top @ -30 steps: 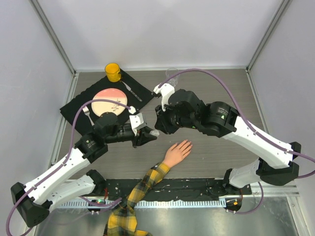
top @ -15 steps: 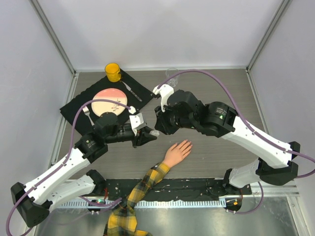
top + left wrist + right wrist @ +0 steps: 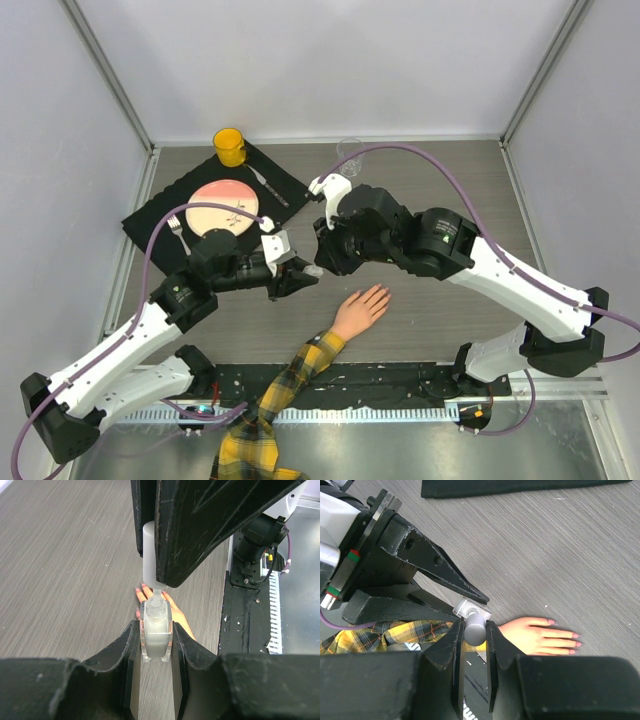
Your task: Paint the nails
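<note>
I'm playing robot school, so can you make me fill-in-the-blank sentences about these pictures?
The left gripper is shut on a small clear ____.
The right gripper pinches its white ____.
The mannequin hand's arm wears a plaid ____.
The cup nearest the pink plate is ____.
Missing words: bottle, cap, sleeve, yellow.

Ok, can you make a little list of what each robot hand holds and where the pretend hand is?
left gripper: shut on the clear bottle
right gripper: shut on the white cap, at the bottle's top
mannequin hand: palm down on the table, fingers outstretched
nails: apart from both grippers
</note>
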